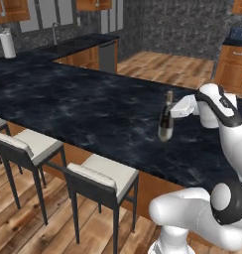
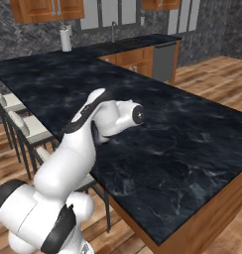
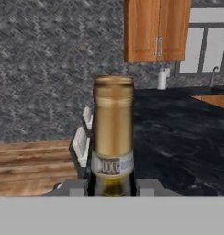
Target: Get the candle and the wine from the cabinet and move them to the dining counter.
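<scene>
The hand (image 1: 168, 115), clamped on the upright wine bottle (image 1: 166, 121), holds it over the black marble tabletop (image 1: 83, 104) of the dining counter, in the placing step; the next move appears to call for lowering it vertically before release.

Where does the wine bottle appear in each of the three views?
Left base view: the wine is right of centre, upright, held over the dining counter.
Right base view: cannot tell; the arm covers that spot.
Hand view: bottom centre, its neck fills the middle.
Shared landmark: white paper towel roll.
</scene>
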Robot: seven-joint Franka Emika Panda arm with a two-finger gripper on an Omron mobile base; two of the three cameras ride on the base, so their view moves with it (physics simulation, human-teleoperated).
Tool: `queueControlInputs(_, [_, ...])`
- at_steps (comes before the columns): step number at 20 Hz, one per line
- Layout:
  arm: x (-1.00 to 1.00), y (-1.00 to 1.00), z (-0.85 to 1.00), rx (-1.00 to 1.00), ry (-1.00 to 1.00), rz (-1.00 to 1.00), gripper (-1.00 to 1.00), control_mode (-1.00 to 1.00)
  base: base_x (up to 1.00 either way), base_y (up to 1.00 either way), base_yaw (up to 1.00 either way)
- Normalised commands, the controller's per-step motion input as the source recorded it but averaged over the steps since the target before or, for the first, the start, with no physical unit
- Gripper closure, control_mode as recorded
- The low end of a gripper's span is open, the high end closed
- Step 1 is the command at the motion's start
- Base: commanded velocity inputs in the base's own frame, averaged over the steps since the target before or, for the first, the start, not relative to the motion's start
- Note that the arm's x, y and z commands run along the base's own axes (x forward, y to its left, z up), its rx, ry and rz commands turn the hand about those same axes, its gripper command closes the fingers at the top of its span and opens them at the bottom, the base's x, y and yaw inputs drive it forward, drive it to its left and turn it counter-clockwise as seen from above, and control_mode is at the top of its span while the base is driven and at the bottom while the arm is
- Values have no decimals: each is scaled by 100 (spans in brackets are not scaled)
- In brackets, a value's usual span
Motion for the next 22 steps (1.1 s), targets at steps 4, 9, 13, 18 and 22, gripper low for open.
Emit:
queueControlInputs(4, [28,-21,-28,0,0,0,100,-100,0,0,0])
queueControlInputs(9, [9,-7,-32,0,-10,0,100,-100,0,0,0])
queueControlInputs(13, [18,0,-28,0,-11,0,100,-100,0,0,0])
queueControlInputs(18, [24,0,-11,-1,-2,0,100,-100,0,0,0])
queueControlInputs(22, [30,0,-14,-1,0,0,100,-100,0,0,0])
